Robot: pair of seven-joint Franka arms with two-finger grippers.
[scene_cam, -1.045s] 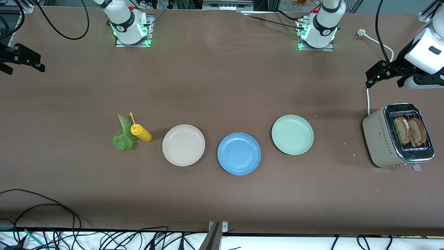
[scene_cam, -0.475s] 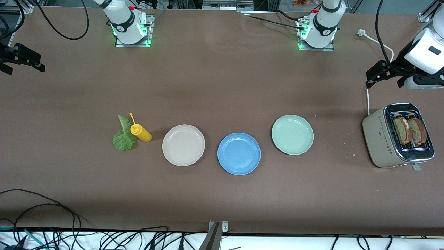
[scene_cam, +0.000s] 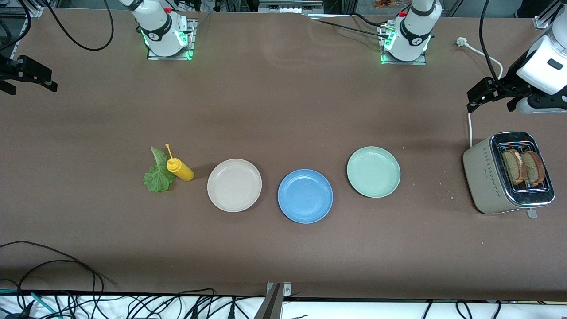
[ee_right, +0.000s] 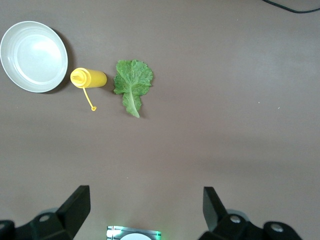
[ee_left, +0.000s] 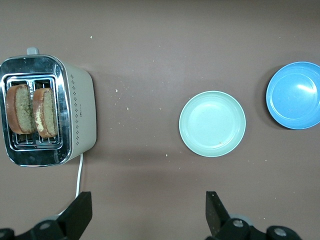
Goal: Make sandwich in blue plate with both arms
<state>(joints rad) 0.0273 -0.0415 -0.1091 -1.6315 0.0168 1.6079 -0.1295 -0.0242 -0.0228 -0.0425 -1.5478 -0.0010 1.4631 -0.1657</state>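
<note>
While nothing is held, front view: blue plate (scene_cam: 305, 196) sits bare mid-frame, ready for food; bread slices (scene_cam: 523, 167) stand in toaster (scene_cam: 483, 177) | left wrist view: left gripper (ee_left: 146, 215) wide open near toaster, likely for bread | right wrist view: right gripper (ee_right: 145, 210) wide open above lettuce leaf (ee_right: 132, 84)

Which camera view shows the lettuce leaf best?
The right wrist view: the lettuce leaf lies flat with its whole outline and midrib visible, apart from the yellow squeeze bottle. In the front view the leaf is smaller and the bottle overlaps one edge. The left wrist view does not show it.
</note>
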